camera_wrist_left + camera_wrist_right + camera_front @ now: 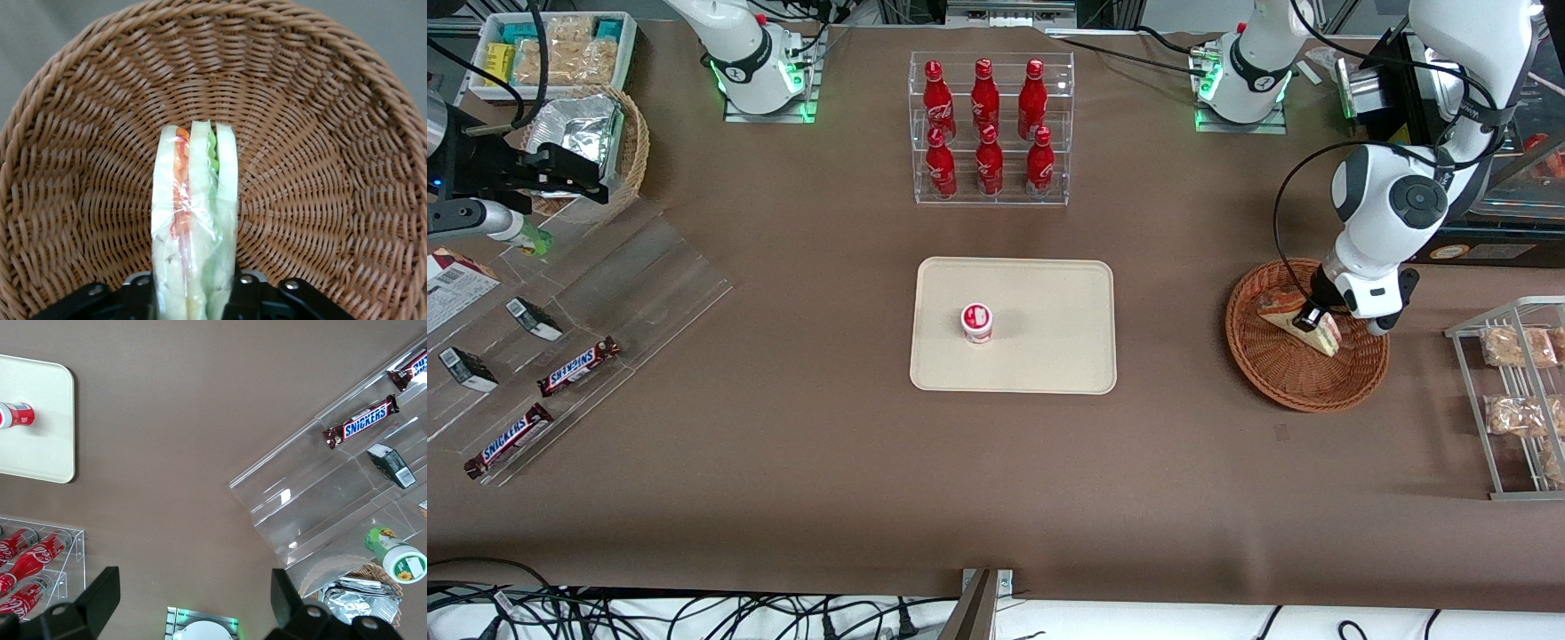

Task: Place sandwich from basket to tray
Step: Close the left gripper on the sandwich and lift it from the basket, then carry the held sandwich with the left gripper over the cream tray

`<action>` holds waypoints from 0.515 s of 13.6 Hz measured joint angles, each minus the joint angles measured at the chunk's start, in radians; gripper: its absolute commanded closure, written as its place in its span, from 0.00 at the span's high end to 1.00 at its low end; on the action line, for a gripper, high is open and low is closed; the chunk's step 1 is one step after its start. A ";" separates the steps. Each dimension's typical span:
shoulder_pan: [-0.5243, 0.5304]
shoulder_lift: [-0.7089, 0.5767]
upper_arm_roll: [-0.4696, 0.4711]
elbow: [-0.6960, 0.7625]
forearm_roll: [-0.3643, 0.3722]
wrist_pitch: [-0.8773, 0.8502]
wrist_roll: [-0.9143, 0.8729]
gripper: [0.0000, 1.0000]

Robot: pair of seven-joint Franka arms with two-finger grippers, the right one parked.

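Now the hand (1316, 317) grips the sandwich (193, 220) low inside the basket (320, 133).

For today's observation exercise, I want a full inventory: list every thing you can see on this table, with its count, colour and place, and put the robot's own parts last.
sandwich: 1, white with red and green filling, in the basket, between the tool's fingers
basket: 1, reddish-brown wicker, toward the working arm's end
tray: 1, cream, mid-table
cup: 1, red and white, on the tray
bottles: 6, red, in a clear rack farther from the camera than the tray
Snickers bars: 2, brown, on the clear shelf toward the parked arm's end
snack bags: several, tan, on the wire rack beside the basket
foil basket: 1, tan, near the clear shelf
tool: 1, black, in the basket, shut on the sandwich
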 measured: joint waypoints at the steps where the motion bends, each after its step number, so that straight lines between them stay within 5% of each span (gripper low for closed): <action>1: 0.000 -0.009 -0.002 0.018 0.000 -0.047 0.000 0.00; 7: -0.006 -0.061 -0.093 0.357 0.001 -0.599 0.003 0.00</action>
